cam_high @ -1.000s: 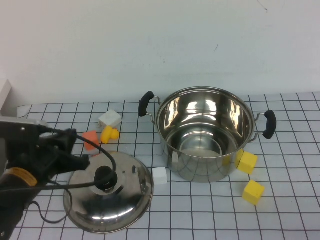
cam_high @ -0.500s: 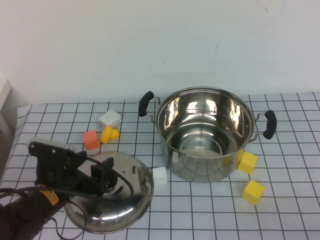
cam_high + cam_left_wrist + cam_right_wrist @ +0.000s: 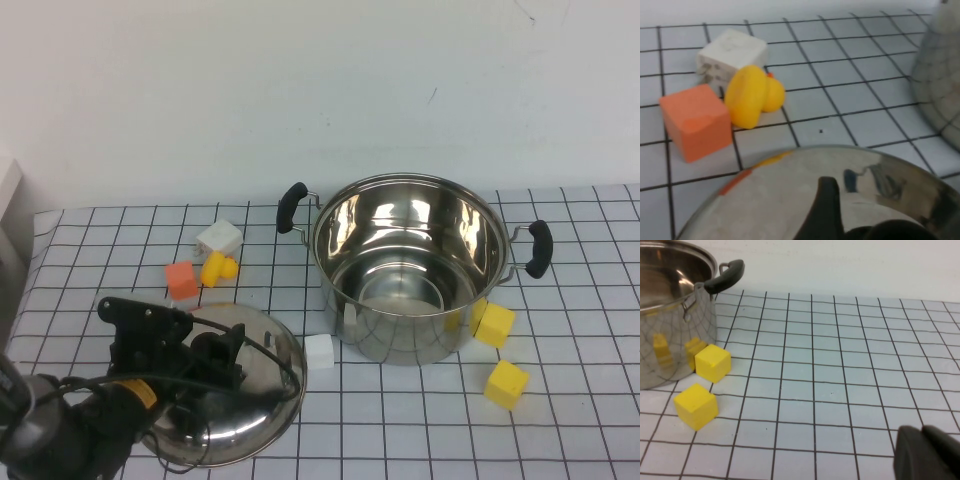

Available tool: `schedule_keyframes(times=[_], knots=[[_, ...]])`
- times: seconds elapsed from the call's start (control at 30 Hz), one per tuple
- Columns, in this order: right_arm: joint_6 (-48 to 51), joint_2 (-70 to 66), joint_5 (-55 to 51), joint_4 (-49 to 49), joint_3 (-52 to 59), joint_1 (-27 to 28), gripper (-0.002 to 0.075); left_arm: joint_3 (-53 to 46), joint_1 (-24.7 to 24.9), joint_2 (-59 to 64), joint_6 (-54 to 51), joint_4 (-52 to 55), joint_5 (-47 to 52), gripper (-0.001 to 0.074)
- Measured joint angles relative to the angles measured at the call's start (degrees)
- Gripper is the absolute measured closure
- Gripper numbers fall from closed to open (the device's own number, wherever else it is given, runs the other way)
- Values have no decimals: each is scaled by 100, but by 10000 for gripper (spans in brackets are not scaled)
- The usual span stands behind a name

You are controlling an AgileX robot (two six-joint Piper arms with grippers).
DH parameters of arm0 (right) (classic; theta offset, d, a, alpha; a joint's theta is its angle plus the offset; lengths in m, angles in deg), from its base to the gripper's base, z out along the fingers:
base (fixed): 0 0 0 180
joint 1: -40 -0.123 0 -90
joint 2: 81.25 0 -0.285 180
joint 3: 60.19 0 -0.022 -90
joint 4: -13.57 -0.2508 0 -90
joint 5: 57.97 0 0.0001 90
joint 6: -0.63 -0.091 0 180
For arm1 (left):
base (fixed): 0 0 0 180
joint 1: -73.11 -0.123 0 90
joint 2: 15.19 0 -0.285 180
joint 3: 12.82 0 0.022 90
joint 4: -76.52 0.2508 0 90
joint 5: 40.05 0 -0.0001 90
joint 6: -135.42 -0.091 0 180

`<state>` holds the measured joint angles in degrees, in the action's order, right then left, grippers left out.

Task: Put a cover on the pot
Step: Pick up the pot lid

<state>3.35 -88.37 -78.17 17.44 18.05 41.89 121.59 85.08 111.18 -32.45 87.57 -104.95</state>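
The left arm is matte black and blocky, with a yellow-orange ring and looping black cables. Its left claw (image 3: pixel 215 358) is black. The right claw (image 3: pixel 927 452) shows only as a rounded black shape.

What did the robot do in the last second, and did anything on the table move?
The left gripper came down and in over the lid, reaching its black knob. The pot, the lid and the blocks stayed put. The right gripper stays off beside the yellow blocks.
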Motion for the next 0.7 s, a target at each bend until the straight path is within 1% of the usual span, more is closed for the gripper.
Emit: schedule_keyframes(times=[0.37, 0.43, 0.5, 0.53, 0.6, 0.7], knots=[[0, 0, 0, 0, 0, 0, 717, 64, 41, 407, -12, -371, -13, 172], [0, 0, 0, 0, 0, 0, 717, 64, 41, 432, -12, -379, -62, 189], [0, 0, 0, 0, 0, 0, 717, 75, 41, 441, -12, -393, -77, 249], [0, 0, 0, 0, 0, 0, 717, 83, 41, 441, -24, -421, -77, 297], [0, 0, 0, 0, 0, 0, 717, 88, 55, 441, -49, -460, -108, 419], [0, 0, 0, 0, 0, 0, 717, 97, 59, 441, -50, -508, -118, 414]])
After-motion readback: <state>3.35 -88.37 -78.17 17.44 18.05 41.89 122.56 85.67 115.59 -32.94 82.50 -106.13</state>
